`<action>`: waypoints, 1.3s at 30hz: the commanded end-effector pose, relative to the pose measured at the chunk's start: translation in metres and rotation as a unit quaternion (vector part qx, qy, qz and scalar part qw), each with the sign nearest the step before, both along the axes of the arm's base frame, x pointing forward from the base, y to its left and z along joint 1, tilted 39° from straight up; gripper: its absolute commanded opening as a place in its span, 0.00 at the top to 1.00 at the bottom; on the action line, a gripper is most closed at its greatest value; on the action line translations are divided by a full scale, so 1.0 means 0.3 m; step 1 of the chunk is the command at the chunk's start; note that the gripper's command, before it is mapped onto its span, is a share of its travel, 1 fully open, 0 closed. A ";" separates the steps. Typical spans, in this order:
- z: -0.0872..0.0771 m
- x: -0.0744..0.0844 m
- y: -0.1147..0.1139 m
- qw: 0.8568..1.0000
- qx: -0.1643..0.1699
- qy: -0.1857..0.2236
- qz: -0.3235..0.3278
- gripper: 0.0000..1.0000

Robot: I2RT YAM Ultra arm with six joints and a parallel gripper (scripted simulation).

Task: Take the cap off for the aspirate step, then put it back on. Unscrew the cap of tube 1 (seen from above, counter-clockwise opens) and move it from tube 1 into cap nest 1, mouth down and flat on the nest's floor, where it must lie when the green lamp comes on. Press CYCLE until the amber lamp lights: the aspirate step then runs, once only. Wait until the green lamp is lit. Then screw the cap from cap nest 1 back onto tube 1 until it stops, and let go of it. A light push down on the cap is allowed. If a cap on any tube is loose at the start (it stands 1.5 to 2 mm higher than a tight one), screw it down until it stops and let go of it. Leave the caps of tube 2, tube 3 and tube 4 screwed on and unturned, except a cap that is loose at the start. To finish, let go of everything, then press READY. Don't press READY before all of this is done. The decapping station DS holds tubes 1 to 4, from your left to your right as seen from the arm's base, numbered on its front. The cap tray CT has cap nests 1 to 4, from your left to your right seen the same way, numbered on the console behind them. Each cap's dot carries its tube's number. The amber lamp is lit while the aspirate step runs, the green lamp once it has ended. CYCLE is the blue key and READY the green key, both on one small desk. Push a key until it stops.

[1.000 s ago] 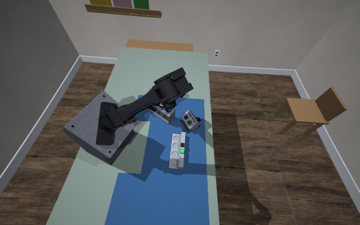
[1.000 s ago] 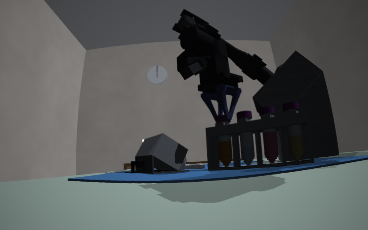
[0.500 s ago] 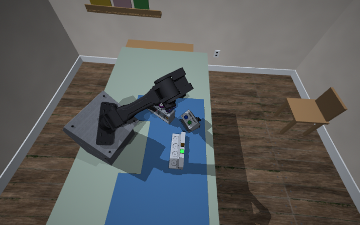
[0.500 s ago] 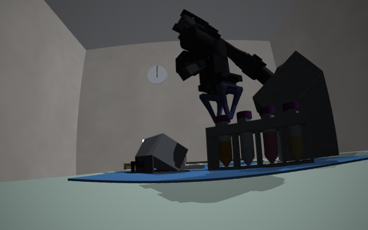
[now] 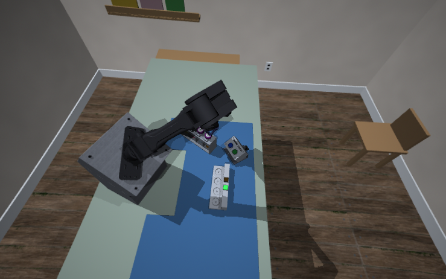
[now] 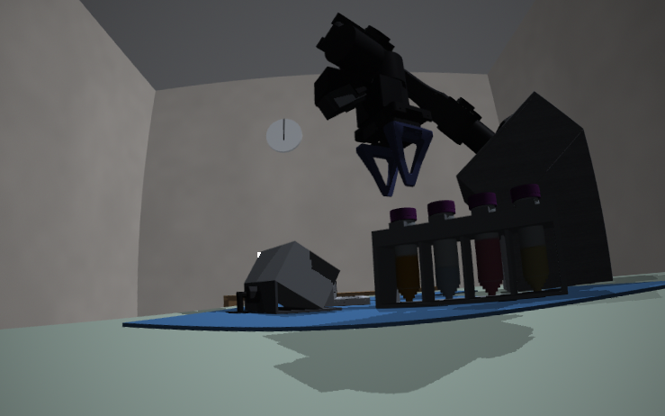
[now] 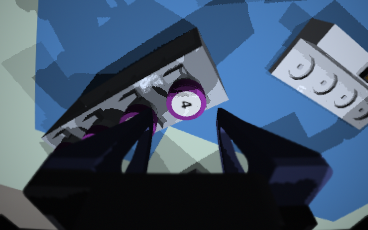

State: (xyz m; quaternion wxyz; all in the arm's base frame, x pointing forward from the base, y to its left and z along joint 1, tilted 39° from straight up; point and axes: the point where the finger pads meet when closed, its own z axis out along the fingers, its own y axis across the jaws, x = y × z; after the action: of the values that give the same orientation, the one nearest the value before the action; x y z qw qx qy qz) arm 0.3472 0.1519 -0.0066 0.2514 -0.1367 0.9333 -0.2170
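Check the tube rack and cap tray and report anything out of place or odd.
Nothing stands out. All four purple caps sit on their tubes in the decapping station, the cap tray nests hold no cap, the green lamp is lit, and the gripper hangs open above cap 4.
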 end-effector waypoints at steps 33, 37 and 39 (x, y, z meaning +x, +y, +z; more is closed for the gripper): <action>0.209 0.411 -0.259 0.999 0.017 -0.013 -0.029 1.00; 0.209 0.411 -0.259 0.999 0.017 -0.013 -0.029 1.00; 0.209 0.411 -0.258 0.999 0.017 -0.013 -0.029 1.00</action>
State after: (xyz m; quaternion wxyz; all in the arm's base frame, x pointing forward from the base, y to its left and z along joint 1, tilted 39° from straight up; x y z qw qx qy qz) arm 0.4701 0.0667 0.0521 0.2551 -0.0899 0.9387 -0.2138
